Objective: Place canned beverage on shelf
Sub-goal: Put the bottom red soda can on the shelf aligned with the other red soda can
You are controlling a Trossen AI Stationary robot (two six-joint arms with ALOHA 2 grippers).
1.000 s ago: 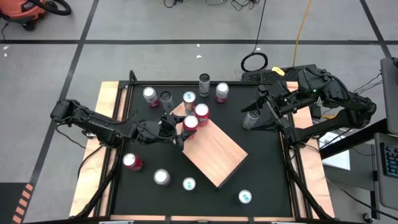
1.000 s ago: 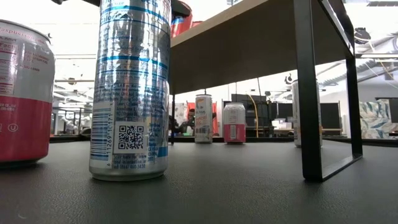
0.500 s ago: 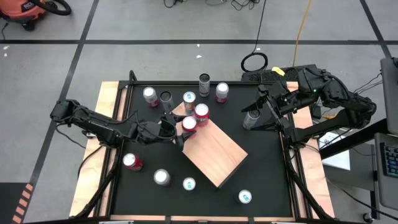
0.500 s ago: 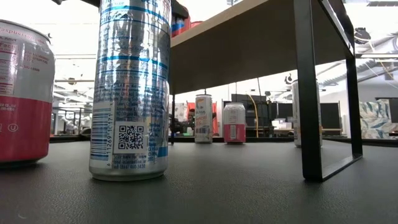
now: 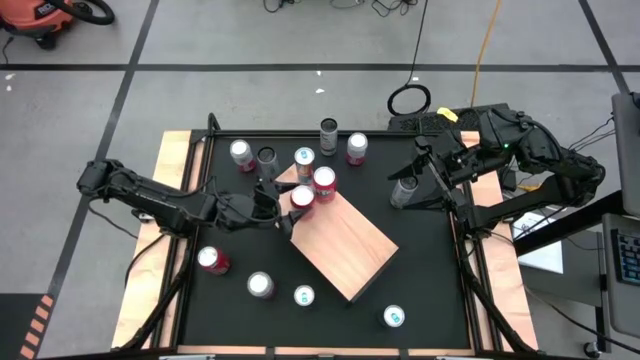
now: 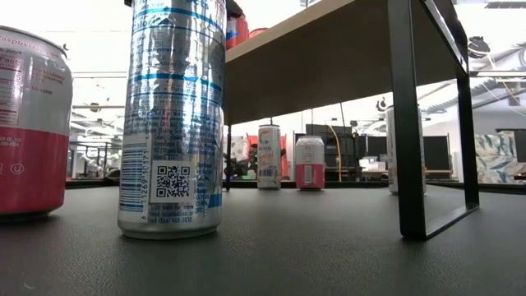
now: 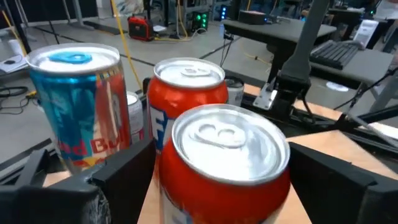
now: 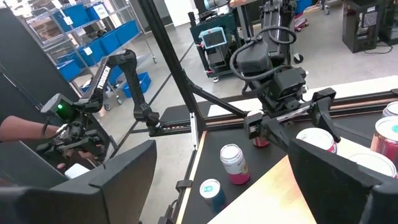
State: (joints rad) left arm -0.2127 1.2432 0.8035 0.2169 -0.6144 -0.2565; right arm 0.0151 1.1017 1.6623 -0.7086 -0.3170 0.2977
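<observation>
The shelf (image 5: 345, 245), a pale wooden slab on black legs, stands slantwise in the middle of the table. Three cans stand upright on its far left end: a red can (image 5: 304, 197), a second red can (image 5: 324, 180) and a blue-and-silver can (image 5: 304, 158). My left gripper (image 5: 285, 205) reaches in level from the table's left. It is closed on the nearest red can (image 7: 227, 162), with its fingers against the can's sides. My right gripper (image 5: 418, 160) hangs open and high over the table's far right, with nothing between its fingers.
Loose cans stand on the black table: several along the far edge (image 5: 329, 130), one (image 5: 403, 190) below my right gripper, and several near the front (image 5: 260, 285). In the low view a tall silver can (image 6: 173, 115) and a pink can (image 6: 29, 123) stand close by, with a shelf leg (image 6: 407, 123) to the right.
My left gripper has eased back slightly toward the table's left edge. The red can between its fingers stays upright on the shelf.
</observation>
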